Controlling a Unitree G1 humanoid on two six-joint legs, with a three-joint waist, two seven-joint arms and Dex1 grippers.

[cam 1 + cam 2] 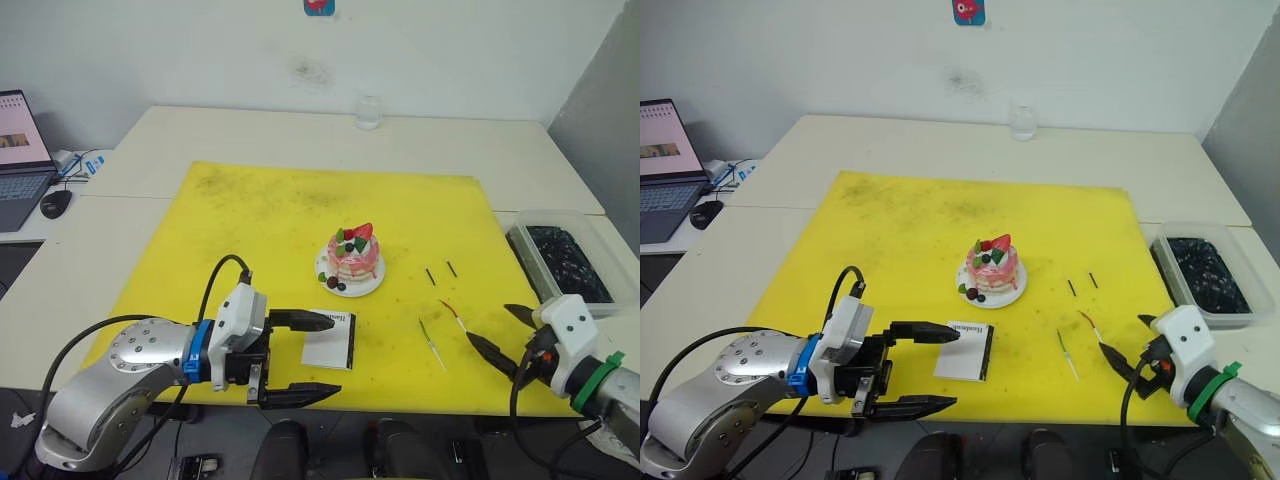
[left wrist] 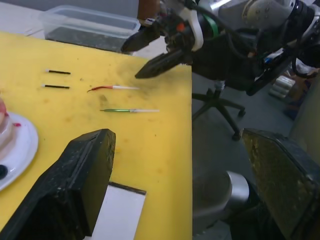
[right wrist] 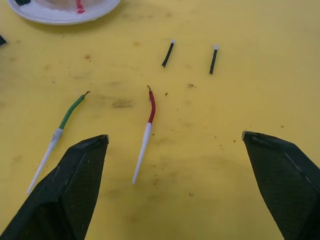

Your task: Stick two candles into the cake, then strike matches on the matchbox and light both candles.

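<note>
— Which arm is placed for the candles?

— The right one, I judge. The right pincer (image 1: 497,336) hangs wide open and empty at the near edge of the yellow mat (image 1: 270,215), and the red candle (image 3: 144,141) lies just ahead of it, between the lines of its two fingers. The green candle (image 3: 58,134) lies just beside the red one, on the cake's side.

— How do they lie?

— Both flat on the mat, roughly parallel, white ends toward the pincer, coloured tips toward the cake (image 1: 355,254). So the long axis runs along the reach rather than across it.

— And the left arm?

— The left pincer (image 1: 305,358) is also wide open and holds nothing, next to the matchbox (image 1: 330,341); well apart from the candles. The two matches (image 3: 191,56) lie beyond the candles.
</note>
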